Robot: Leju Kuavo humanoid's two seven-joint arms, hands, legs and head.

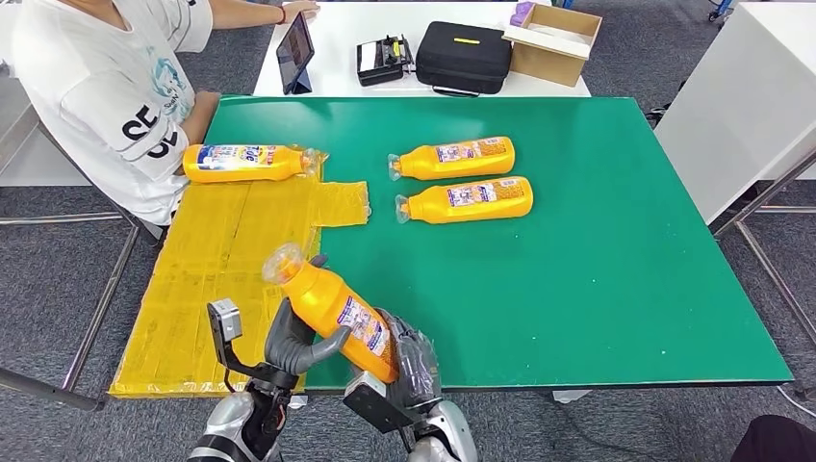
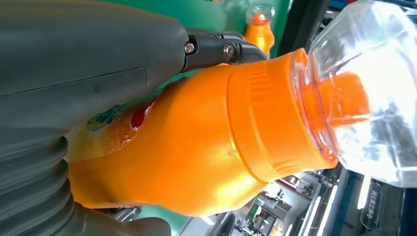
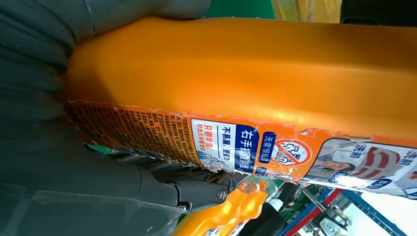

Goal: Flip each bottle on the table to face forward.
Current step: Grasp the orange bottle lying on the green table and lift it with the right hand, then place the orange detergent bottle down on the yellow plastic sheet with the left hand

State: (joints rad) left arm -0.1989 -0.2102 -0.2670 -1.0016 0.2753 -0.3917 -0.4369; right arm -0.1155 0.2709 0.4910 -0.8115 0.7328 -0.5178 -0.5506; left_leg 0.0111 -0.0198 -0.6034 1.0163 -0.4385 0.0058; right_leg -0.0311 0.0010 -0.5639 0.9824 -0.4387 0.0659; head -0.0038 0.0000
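Orange detergent bottle point(image 1: 332, 310), cap toward 11 o'clock, is gripped by left hand point(image 1: 293, 345) and right hand point(image 1: 409, 366), fingers wrapped; label should be kept uppermost when rotated.

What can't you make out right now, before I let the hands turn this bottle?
- Held bottle: its base, head view, hidden behind the right hand.
- Left hand: its fingers behind the bottle, head view.
- Label text on the two bottles lying mid-table: too small, head view.
- Tablet screen: too small and angled.
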